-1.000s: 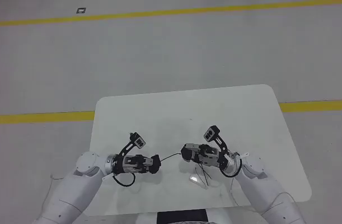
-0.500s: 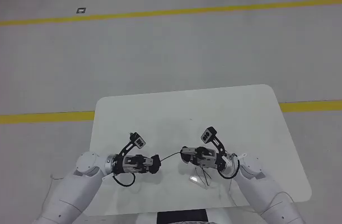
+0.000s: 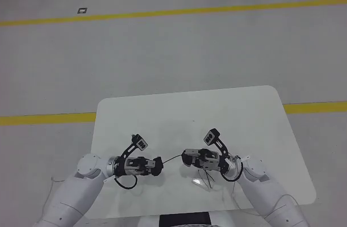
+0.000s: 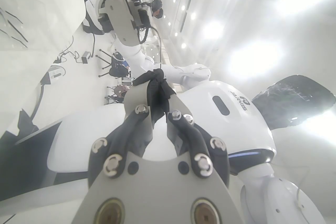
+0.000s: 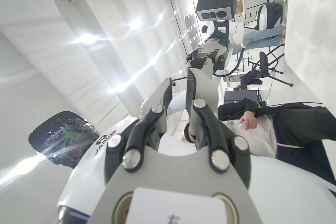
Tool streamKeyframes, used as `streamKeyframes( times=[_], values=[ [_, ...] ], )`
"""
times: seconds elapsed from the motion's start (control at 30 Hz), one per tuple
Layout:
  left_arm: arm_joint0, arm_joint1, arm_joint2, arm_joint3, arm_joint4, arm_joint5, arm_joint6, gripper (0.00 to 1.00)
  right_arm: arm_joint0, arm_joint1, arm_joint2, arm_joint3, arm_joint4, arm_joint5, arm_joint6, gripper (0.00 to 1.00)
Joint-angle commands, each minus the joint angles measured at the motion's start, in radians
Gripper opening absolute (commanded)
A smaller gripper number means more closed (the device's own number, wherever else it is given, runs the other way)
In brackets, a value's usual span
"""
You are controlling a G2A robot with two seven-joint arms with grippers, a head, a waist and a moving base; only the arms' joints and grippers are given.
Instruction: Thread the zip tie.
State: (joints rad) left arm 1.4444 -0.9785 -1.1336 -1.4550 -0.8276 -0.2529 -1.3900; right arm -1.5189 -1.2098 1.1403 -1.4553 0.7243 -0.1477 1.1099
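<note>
Zip tie [image 3: 172, 159], 1 thin black plastic strip, is held above the white rounded table [image 3: 247, 113] near its front edge, spanning btw the 2 grippers. Left gripper [image 3: 159, 164]: fingers pinched tight on the zip tie's bunched black end. Right gripper [image 3: 185, 158]: fingers a narrow gap apart at the other tip; contact can't be told. Both forearms low, level, tips facing each other. 1 clear plastic bag [image 3: 199, 182] w/ spare black strips lies near the right gripper. Floor marker [image 3: 82, 10]: print unreadable.
</note>
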Motion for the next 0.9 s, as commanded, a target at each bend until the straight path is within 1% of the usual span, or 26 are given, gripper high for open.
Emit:
streamKeyframes(
  times=[0.0, 0.13, 0.3, 0.47, 0.6, 0.7, 0.77, 0.87],
  values=[
    [0.0, 0.0, 0.0, 0.0, 0.0, 0.0, 0.0, 0.0, 0.0, 0.001, -0.001, 0.0, 0.001, 0.0, 0.0, 0.28],
    [0.0, 0.0, 0.0, 0.0, 0.0, 0.0, 0.0, 0.0, 0.0, 0.002, -0.003, 0.0, 0.005, -0.003, -0.002, 0.27],
    [0.0, 0.0, 0.0, 0.0, 0.0, 0.0, 0.0, 0.0, -0.001, 0.003, -0.006, -0.001, 0.018, -0.012, 0.001, 0.2],
    [0.0, 0.0, 0.0, 0.0, 0.0, 0.0, 0.0, 0.0, 0.001, 0.003, -0.012, -0.003, 0.02, -0.014, 0.003, 0.16],
    [0.0, 0.0, 0.0, 0.0, 0.0, 0.0, 0.0, 0.0, 0.003, 0.004, -0.016, -0.004, 0.019, -0.013, 0.001, 0.18],
    [0.0, 0.0, 0.0, 0.0, 0.0, 0.0, 0.0, 0.0, 0.005, 0.005, -0.018, -0.003, 0.019, -0.012, 0.0, 0.15],
    [0.0, 0.0, 0.0, 0.0, 0.0, 0.0, 0.0, 0.0, 0.005, 0.005, -0.02, -0.002, 0.019, -0.013, 0.0, 0.12],
    [0.0, 0.0, 0.0, 0.0, 0.0, 0.0, 0.0, 0.0, 0.006, 0.006, -0.022, -0.002, 0.02, -0.017, -0.001, 0.01]
  ],
)
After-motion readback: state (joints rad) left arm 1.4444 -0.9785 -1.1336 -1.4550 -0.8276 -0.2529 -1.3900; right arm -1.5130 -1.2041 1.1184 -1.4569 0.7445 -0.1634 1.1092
